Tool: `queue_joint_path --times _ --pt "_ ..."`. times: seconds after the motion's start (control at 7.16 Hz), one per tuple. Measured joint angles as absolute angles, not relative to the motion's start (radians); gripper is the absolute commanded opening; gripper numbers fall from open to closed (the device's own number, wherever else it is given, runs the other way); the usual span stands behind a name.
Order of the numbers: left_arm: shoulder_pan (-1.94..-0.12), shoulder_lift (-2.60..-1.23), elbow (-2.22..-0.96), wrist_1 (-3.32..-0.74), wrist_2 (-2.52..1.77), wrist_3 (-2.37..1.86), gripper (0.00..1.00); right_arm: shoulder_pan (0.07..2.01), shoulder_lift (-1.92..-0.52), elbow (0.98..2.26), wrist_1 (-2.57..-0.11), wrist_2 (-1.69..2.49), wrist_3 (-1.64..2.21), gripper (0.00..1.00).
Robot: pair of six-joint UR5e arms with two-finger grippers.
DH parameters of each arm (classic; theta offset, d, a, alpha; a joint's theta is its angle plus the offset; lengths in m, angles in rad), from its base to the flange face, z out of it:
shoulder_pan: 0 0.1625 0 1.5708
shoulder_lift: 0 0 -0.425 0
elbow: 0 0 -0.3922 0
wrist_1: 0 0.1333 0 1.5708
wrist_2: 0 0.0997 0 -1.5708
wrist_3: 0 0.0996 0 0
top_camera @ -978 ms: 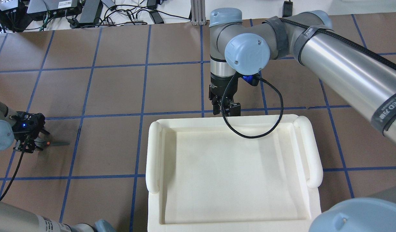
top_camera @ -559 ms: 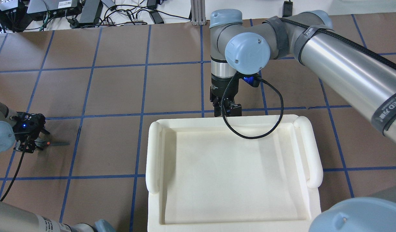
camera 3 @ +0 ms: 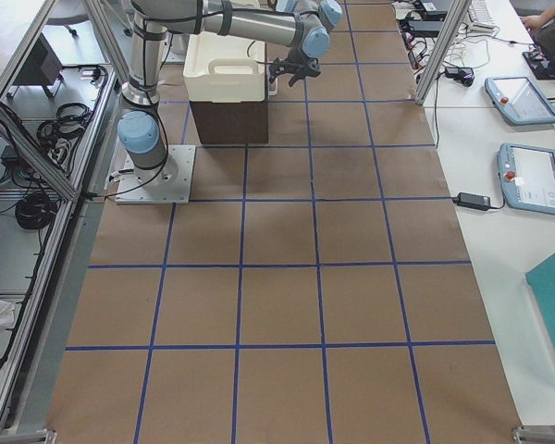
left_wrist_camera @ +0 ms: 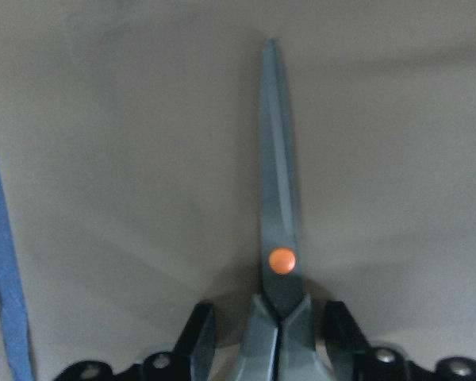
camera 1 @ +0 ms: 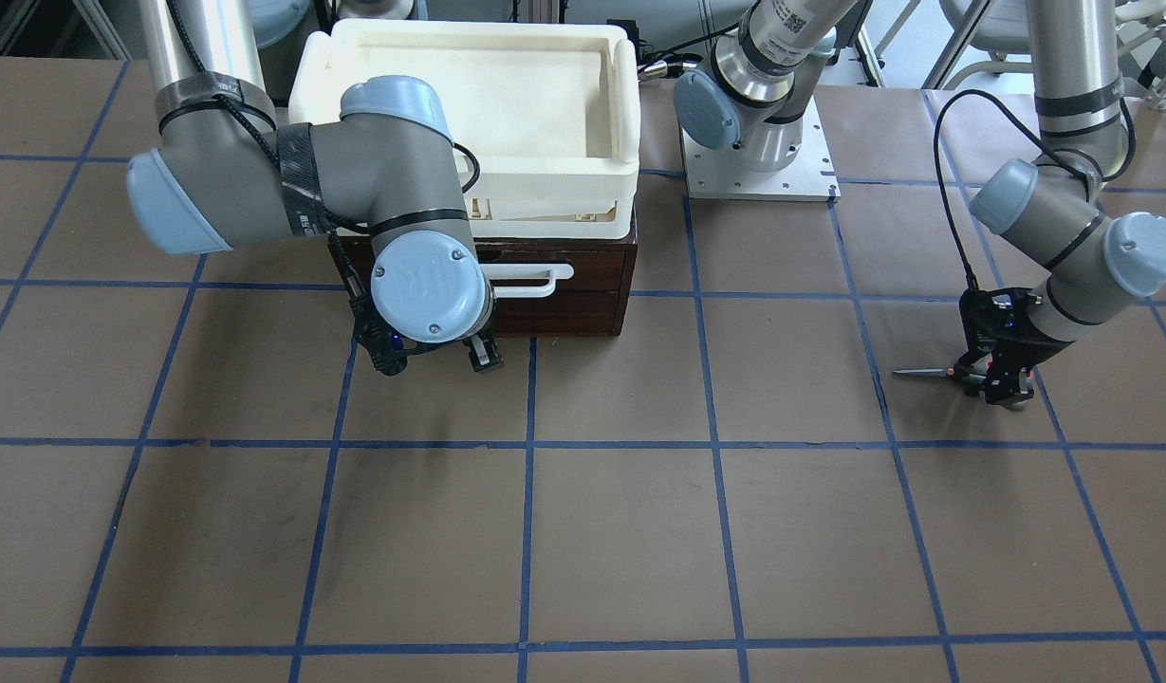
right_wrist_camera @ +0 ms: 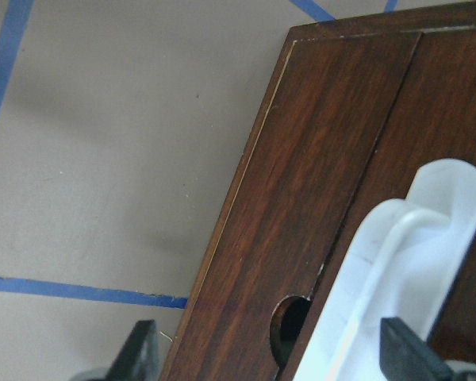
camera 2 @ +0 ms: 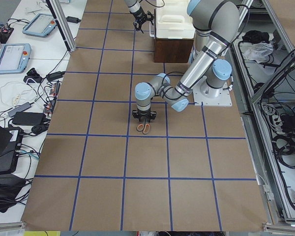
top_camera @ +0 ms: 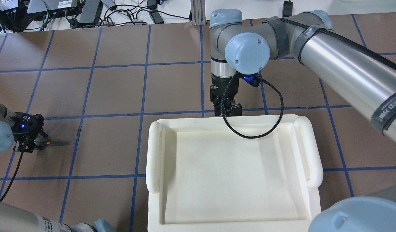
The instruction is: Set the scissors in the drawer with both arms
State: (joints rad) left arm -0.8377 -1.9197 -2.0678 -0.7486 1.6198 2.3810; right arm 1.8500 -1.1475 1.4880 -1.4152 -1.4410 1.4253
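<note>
Left fingers (left_wrist_camera: 200, 337) spread, straddling the scissors' (left_wrist_camera: 276, 198) grey neck without pinching. Lying flat on the matte brown desk (left_wrist_camera: 127, 159), blades closed. Probably light, rigid, thin and slick-bladed; best pinched just behind the orange pivot. Farther off, right fingers (right_wrist_camera: 143, 355) spread in front of the smooth white handle (right_wrist_camera: 428, 214) of the seemingly shut dark-wood drawer (right_wrist_camera: 317, 159).
</note>
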Motion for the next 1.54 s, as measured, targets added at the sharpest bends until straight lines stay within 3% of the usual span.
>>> queue_joint_path --times 0.28,0.56,1.26,1.54 --pt "-0.838 -1.919 -2.068 -0.749 1.629 2.378 0.1 1.85 -1.142 1.488 -1.416 -1.444 1.425 1.0" --pt "-0.84 -1.909 -2.061 -0.749 1.629 2.38 0.01 1.85 -1.136 1.489 -1.416 -1.447 1.424 1.0" --pt "-0.883 -1.807 -1.99 -0.769 1.595 2.363 0.0 1.85 -1.125 1.49 -1.419 -1.448 1.413 1.0" --pt "-0.984 -1.741 -1.888 -0.905 1.564 2.236 0.0 1.85 -1.123 1.49 -1.436 -1.45 1.411 1.0"
